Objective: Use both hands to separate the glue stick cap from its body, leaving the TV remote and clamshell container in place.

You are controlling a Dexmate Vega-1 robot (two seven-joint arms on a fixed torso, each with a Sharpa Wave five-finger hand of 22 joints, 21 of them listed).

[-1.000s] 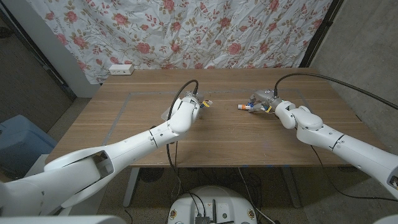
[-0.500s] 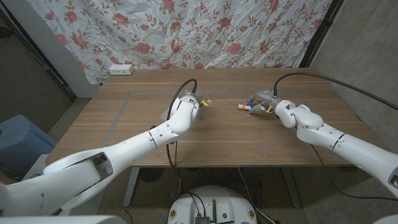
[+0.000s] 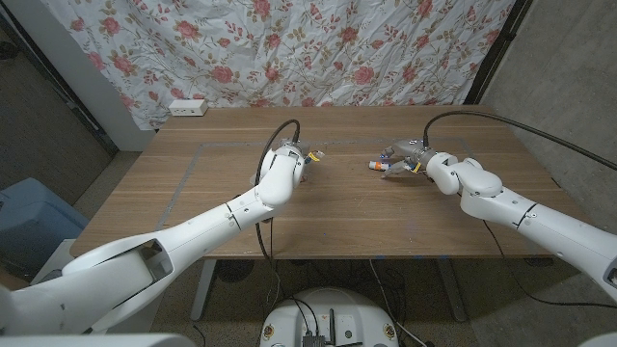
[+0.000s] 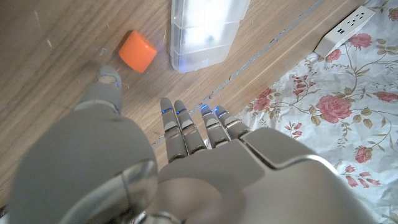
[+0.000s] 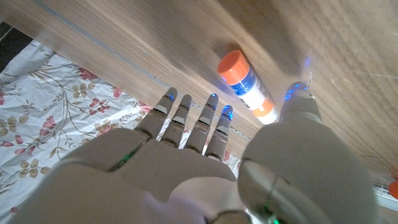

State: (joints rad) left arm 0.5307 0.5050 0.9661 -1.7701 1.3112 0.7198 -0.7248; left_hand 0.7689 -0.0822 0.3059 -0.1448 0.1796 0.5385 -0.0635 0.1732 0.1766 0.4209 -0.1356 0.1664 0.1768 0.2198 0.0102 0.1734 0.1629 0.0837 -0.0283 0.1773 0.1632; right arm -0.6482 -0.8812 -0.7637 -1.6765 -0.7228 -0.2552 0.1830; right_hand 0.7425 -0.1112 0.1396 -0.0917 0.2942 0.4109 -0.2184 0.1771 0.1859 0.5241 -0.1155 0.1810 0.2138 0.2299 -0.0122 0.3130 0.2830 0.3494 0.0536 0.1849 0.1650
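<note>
White glossy arms, grey hands w/ blue fingertip lights, black cables

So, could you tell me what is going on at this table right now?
A two-armed robot is working on a glue stick, and the stick is already apart. The orange cap lies on the wooden table beside the clear clamshell container, just ahead of the left hand. The glue stick body lies on the table by the right hand. Both hands have their fingers spread and hold nothing.
</note>
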